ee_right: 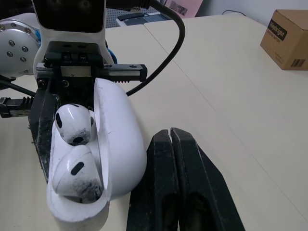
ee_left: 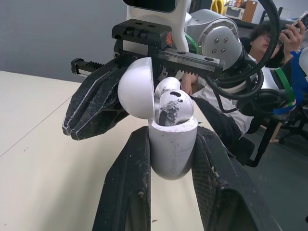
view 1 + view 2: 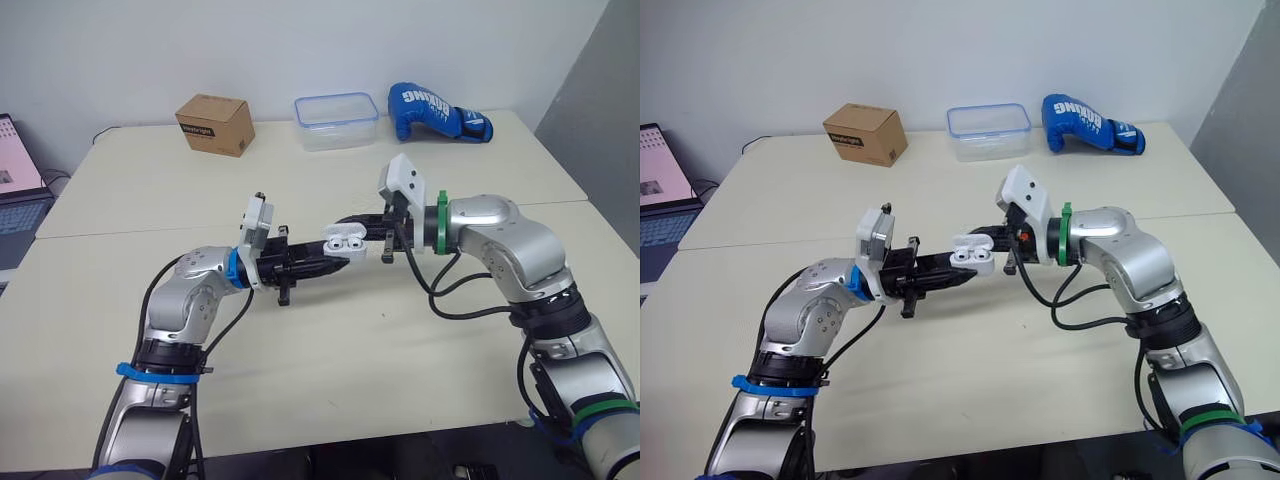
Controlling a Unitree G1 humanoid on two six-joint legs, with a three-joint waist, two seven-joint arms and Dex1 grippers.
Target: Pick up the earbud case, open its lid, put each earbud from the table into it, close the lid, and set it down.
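Held the white earbud case point(image 3: 343, 240) by its lower body between the two fingers of the left gripper point(image 3: 328, 262), parted just as wide as the case, up in the air over the beige table point(image 3: 330, 340) and between both arms. Had the right gripper point(image 1: 169, 144) with its two black fingers pressed flat together and nothing between them, the tips just beside the back of the lid point(image 1: 120, 139); could not tell whether touching. Showed the case with the lid swung open and standing up, both white earbuds point(image 1: 74, 122) seated side by side inside, dark grey smudges on their heads.
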